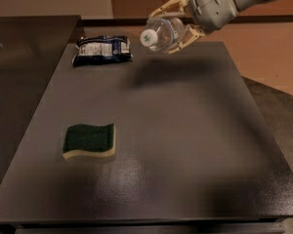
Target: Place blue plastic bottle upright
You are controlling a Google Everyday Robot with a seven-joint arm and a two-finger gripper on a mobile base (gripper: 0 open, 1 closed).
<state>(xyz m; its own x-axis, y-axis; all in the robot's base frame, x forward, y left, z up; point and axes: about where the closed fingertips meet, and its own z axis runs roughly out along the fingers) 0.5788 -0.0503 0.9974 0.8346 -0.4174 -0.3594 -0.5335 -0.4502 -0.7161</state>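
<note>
Our end effector (173, 30) is clamped on the blue plastic bottle (158, 33), sideways in the air at the upper right. We have yet to stand it on the desk (185, 130).

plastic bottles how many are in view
1. The blue plastic bottle is gripped in the tool, raised over the far side of the table, lying sideways, cap toward the snack packet. That packet and the sponge look too flat to hide another.

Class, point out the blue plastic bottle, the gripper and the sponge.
blue plastic bottle (167, 30), camera view, clear body.
gripper (159, 34), camera view, midway between fingertips, aloft, upper right.
sponge (89, 139), camera view, green top face.
</note>
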